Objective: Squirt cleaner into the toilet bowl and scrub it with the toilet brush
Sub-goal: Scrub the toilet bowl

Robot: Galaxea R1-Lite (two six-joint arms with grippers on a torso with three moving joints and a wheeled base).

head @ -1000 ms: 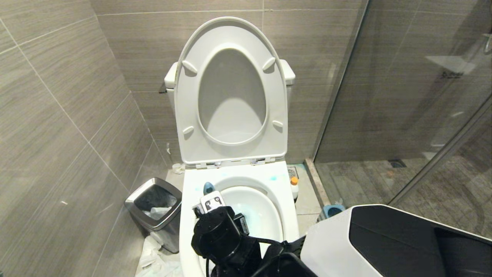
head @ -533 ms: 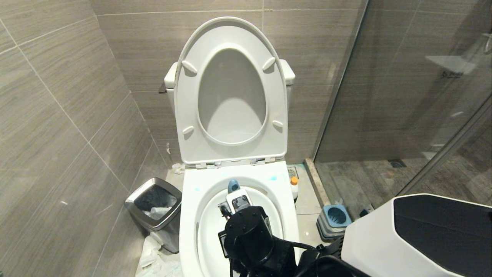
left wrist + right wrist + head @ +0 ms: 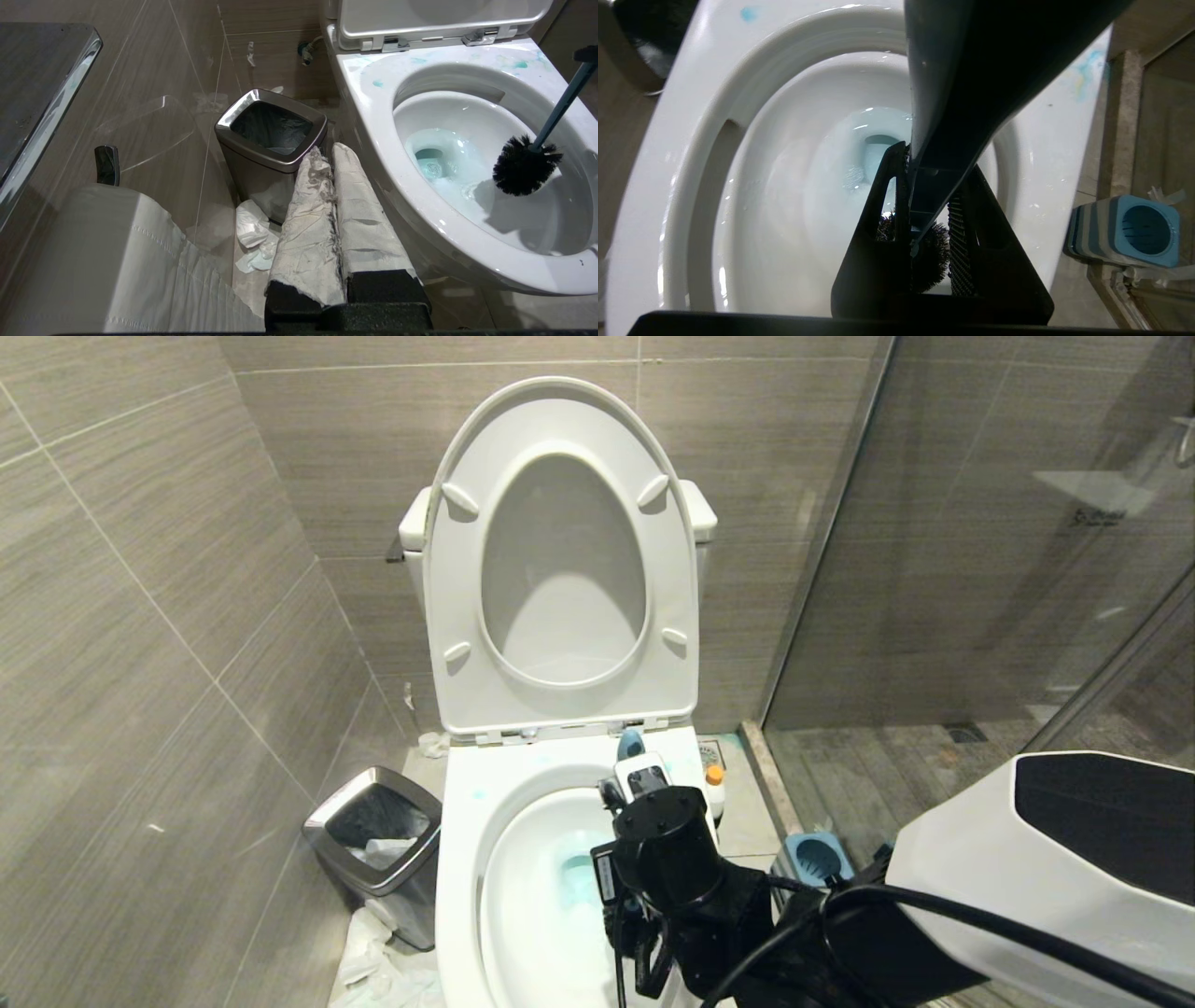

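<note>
Right gripper (image 3: 924,219) pinches the teal handle of the toilet brush (image 3: 525,163), whose long axis slants down from the gripper, so the dark bristle head sits below it and back toward the robot, inside the toilet bowl (image 3: 462,896). In the left wrist view that head appears to rest on the bowl's inner wall, just beside the blue-tinted cleaner (image 3: 437,161) pooled at the drain; scrubbing likely means sweeping the head toward that pool. The right wrist view hides most of the head behind its own fingers, but shows the brush holder (image 3: 1129,233) on the floor beyond the rim. Left gripper (image 3: 334,161) hangs pressed together beside the bowl, near a bin (image 3: 271,128).
</note>
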